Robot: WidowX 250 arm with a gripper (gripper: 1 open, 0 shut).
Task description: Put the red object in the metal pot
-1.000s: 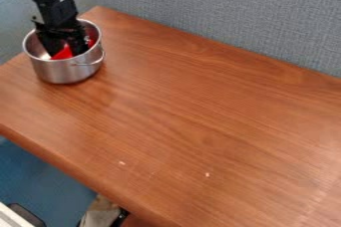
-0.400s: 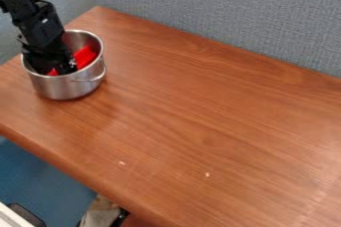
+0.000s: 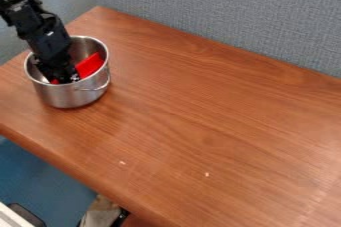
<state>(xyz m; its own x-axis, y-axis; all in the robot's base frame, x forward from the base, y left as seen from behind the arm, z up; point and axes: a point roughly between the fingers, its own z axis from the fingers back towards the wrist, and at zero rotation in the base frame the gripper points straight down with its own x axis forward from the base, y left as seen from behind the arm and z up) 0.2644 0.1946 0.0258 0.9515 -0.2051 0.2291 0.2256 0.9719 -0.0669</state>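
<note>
One black gripper (image 3: 56, 70) is all I am steering from here, and it is reaching down into the metal pot (image 3: 70, 90) near the left corner of the wooden tabletop (image 3: 200, 121). I am seeing the red object (image 3: 90, 65) lying inside the pot, leaning against the inner wall on the right side, just beside the gripper. I cannot tell how wide the gripper is standing, since its tips are sinking into the dark inside of the pot; whether it is touching the red object is also unclear to me. Behind the tabletop a grey-blue wall (image 3: 253, 12) is filling the background. I am watching the pot sitting upright on the wood.
</note>
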